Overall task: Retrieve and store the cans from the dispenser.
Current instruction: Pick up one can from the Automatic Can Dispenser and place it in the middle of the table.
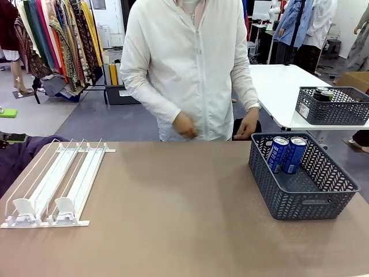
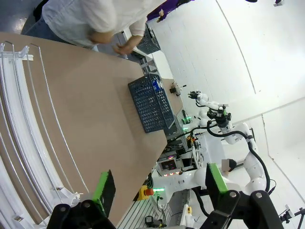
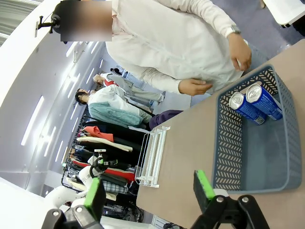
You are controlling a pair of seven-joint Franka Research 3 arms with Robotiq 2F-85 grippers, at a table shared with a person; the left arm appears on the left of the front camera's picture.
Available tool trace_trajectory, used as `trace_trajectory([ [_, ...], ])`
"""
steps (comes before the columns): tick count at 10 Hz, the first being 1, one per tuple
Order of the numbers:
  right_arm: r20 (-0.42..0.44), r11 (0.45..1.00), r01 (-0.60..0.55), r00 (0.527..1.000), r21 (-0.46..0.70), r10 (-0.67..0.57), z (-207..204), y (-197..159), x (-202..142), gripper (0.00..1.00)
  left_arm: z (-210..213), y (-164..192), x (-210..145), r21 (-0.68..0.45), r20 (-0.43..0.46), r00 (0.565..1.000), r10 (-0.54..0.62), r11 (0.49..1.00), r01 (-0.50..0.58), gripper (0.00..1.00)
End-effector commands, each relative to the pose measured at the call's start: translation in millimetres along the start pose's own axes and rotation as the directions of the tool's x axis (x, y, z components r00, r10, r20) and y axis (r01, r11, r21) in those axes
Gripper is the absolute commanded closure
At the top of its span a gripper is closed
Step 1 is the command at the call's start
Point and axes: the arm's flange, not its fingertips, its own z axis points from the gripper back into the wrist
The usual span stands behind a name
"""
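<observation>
Two blue cans (image 1: 286, 153) lean together at the far end of the dark grey basket (image 1: 302, 199), at three o'clock on the table (image 1: 173, 219). The white dispenser (image 1: 52, 184) lies at nine o'clock. The left gripper (image 2: 159, 188) and right gripper (image 3: 147, 191) both hang spread wide, holding nothing. A person's hands (image 1: 185, 125) hover at twelve.
</observation>
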Motion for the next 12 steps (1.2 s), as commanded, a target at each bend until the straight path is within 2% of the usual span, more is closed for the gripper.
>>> trace_trajectory([
  [1, 0.021, 0.999, -0.016, 1.000, 0.028, 0.016, -2.7, 1.8, 2.3, 0.00, 2.0, -1.8, -2.4, 0.012, -0.008, 1.000, 0.011, 1.000, -0.011, 0.00],
  [12, 0.021, 0.999, -0.016, 1.000, 0.028, 0.016, -2.7, 1.8, 2.3, 0.00, 2.0, -1.8, -2.4, 0.012, -0.008, 1.000, 0.011, 1.000, -0.011, 0.00],
])
